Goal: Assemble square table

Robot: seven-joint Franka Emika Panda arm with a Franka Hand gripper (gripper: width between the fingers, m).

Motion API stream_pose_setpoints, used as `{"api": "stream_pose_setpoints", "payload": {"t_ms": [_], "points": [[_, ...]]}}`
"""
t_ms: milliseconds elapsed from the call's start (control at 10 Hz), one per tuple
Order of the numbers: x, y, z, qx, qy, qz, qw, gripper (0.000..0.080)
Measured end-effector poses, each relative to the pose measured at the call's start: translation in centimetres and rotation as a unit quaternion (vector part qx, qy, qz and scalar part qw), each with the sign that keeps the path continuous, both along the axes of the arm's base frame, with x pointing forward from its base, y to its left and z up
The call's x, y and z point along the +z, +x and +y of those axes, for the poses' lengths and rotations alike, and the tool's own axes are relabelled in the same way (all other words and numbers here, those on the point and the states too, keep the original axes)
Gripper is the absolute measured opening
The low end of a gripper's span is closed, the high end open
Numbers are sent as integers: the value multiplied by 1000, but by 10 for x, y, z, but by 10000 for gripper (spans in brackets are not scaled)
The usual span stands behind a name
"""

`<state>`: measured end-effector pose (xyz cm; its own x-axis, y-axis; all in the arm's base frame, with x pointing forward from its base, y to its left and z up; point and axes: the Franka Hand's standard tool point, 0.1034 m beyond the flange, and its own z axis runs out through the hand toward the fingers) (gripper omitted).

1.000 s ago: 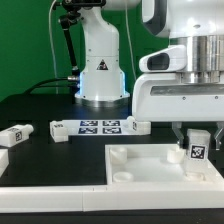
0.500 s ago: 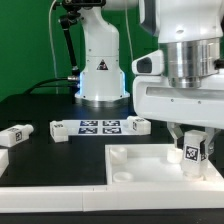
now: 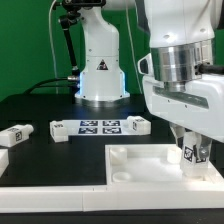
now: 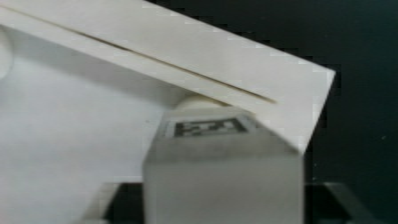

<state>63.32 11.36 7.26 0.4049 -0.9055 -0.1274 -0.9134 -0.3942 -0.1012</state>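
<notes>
Hand (image 3: 192, 143) clamped on one leg post (image 3: 196, 155) | at one square panel (image 3: 140, 166) corner | three loose leg posts (image 3: 15, 133) (image 3: 57, 130) (image 3: 137, 124)

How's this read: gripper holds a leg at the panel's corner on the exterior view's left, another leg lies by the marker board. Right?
Wrong side. The gripper holds the leg at the panel's corner on the exterior view's right, as the exterior view shows. Another leg does lie by the marker board.
</notes>
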Motion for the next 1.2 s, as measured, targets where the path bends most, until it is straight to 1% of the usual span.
{"api": "stream_pose_setpoints", "payload": {"t_ms": [100,200,300,500,600,700,800,900,1000,1100,1200], "points": [[3,5,10,124,-24,-44,991,522],[4,3,16,193,-32,-53,979,522],[3,4,14,219,-35,-57,973,624],[3,3,13,301,-40,-67,951,648],[3,4,10,404,-56,-77,910,648],[4,7,9,513,-77,-89,850,649],[4,7,8,567,-83,-94,814,649],[3,7,8,553,-81,-94,824,649],[3,7,8,553,-81,-93,824,540],[3,7,8,551,-80,-93,826,376],[3,7,8,507,-77,-90,854,293]]}}
